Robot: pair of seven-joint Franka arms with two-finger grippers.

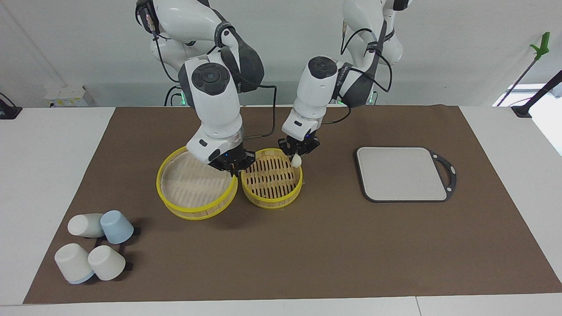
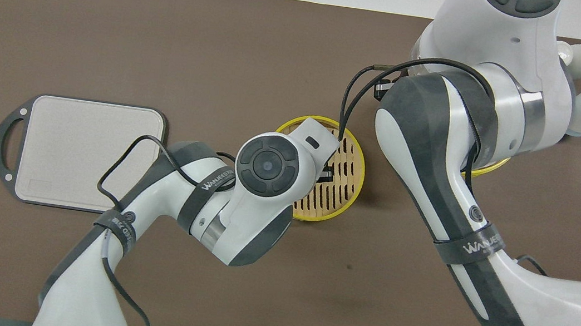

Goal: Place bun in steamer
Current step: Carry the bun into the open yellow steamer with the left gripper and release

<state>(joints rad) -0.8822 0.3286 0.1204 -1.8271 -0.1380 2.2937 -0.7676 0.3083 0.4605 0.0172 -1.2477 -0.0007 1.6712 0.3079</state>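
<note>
The steamer stands as two yellow-rimmed parts side by side. The open slatted basket (image 1: 272, 202) rests on the mat and also shows in the overhead view (image 2: 349, 162). My left gripper (image 1: 297, 157) is shut on the small cream-white bun (image 1: 297, 161) and holds it over the basket's rim at the left arm's end. My right gripper (image 1: 234, 169) is shut on the rim of the second steamer tier (image 1: 186, 182), held beside the basket and slightly tilted. In the overhead view both grippers and the bun are hidden under the arms.
A grey square board (image 1: 401, 173) with a dark handle lies bare toward the left arm's end of the mat. Several white and pale blue cups (image 1: 94, 245) lie on their sides at the right arm's end, farther from the robots.
</note>
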